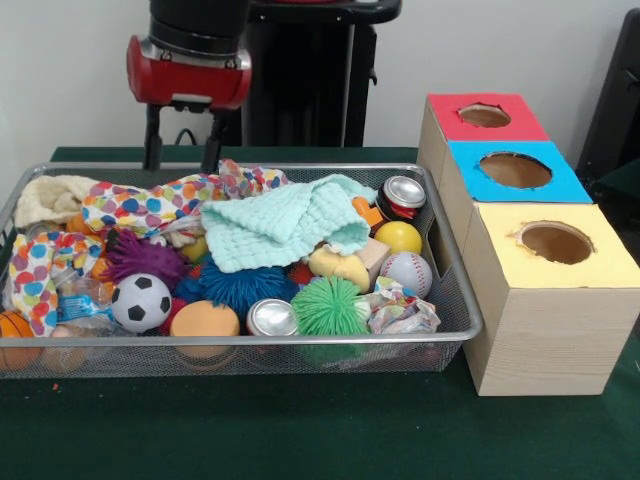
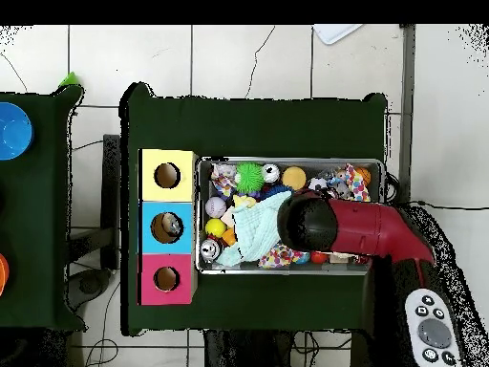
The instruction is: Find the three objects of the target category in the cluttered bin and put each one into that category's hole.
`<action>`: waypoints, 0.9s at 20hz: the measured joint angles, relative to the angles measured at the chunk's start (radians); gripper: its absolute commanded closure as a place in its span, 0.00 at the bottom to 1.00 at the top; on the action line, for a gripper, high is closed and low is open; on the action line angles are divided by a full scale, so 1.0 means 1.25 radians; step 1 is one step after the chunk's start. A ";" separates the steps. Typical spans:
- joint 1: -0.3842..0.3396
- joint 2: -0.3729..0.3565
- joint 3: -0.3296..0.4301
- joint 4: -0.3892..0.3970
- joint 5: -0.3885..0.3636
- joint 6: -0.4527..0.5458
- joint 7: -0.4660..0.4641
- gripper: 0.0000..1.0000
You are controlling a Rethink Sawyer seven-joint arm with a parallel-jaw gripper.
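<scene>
The wire-mesh bin is full of toys; it also shows in the overhead view. A transparent crinkly plastic container with a bluish glint lies at the bin's left end, partly under dotted paper. No other such container shows. My gripper hangs open and empty above the toys left of the bin's middle, well behind that container. In the overhead view the arm's head hides the gripper. The blue-topped box's hole is right of the bin; in the overhead view this hole shows something pale inside.
A mint knitted cloth covers the bin's middle. Silver cans, a soccer ball, a green spiky ball, a baseball and a dotted paper wad lie around. Red-topped and yellow-topped boxes flank the blue one.
</scene>
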 measured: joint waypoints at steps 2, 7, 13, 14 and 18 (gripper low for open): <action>-0.009 0.013 0.013 -0.014 -0.017 0.000 0.000 0.00; -0.028 0.044 0.048 -0.047 -0.064 0.000 0.000 0.00; -0.050 0.069 0.089 -0.068 -0.107 0.000 0.000 0.00; -0.053 0.072 0.095 -0.071 -0.114 0.000 0.000 0.00; -0.077 0.087 0.129 -0.088 -0.136 0.000 0.000 0.00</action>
